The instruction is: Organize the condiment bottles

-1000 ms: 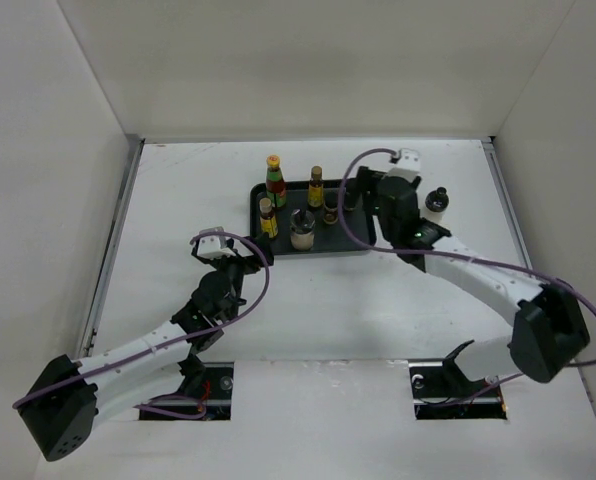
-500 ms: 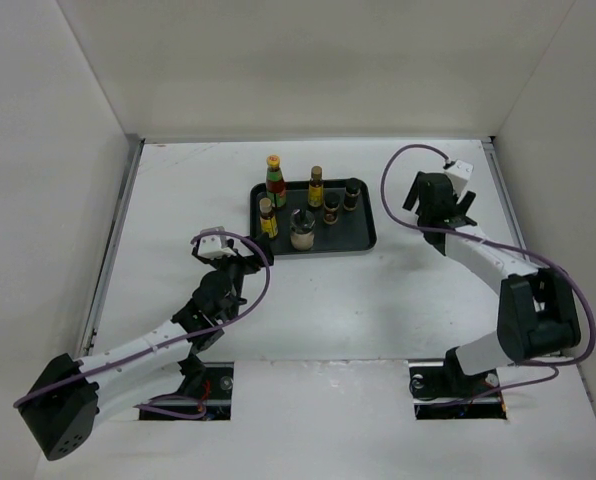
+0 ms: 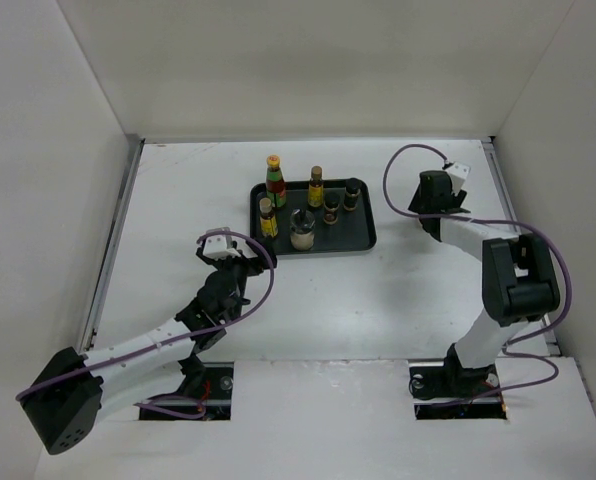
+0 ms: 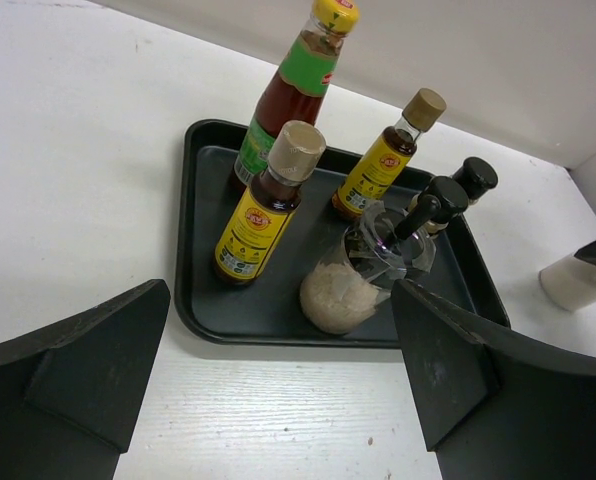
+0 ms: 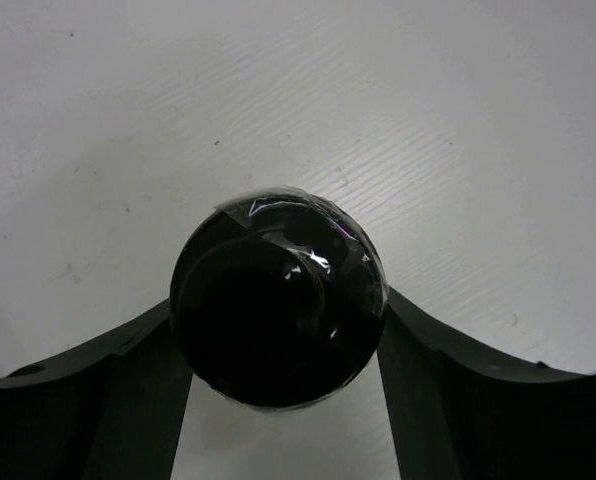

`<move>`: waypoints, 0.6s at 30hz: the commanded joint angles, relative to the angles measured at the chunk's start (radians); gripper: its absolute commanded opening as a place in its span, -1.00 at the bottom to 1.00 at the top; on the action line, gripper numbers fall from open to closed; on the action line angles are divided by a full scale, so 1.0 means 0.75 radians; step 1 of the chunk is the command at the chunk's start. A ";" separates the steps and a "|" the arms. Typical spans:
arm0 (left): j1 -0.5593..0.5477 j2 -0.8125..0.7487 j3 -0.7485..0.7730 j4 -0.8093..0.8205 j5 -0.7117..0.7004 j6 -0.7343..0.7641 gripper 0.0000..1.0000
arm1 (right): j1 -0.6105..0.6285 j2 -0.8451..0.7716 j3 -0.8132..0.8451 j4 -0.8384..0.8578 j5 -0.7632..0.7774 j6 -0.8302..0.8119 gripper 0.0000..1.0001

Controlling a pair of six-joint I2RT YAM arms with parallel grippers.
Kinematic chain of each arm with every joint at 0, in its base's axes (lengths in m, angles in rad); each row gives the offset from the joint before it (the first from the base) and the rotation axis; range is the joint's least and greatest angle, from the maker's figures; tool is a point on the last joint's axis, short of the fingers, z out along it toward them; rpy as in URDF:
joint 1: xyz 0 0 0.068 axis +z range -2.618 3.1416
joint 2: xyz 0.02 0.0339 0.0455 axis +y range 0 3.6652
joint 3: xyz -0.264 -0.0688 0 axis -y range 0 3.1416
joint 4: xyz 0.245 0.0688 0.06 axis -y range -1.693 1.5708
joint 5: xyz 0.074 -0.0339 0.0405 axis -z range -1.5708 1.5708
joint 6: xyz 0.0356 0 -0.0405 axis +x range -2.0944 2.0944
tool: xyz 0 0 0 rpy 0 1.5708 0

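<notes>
— What has been moved since a second ago?

— The right arm has been swung off the tray to the counter on the tray's right. The right fingers are now drawn in against both sides of the cap of the pale dark-capped bottle. Whether a firm hold is made cannot be told.

— Why from above?

— That bottle stands upright and alone right of the tray, so the cap is probably the easiest part to reach.

— And the left fingers?

— They are spread wide and nothing is held. They are kept before the tray's front left corner, likely out of the way.

— What is carried by the tray?

— Upright bottles:
- the green-and-red yellow-capped bottle at the back left
- amber yellow-labelled bottles
- dark-capped brown bottles toward the right
- a clear jar of pale contents at the front
</notes>
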 commanded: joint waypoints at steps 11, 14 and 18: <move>-0.024 -0.033 0.011 0.071 0.000 0.015 0.91 | 0.162 -0.318 -0.211 0.257 0.090 -0.007 0.14; -0.028 -0.031 0.013 0.071 0.000 0.015 0.91 | 0.269 -0.368 -0.232 0.245 0.131 -0.017 0.14; -0.032 -0.035 0.015 0.071 0.000 0.015 0.91 | 0.432 -0.390 -0.189 0.226 0.168 -0.031 0.15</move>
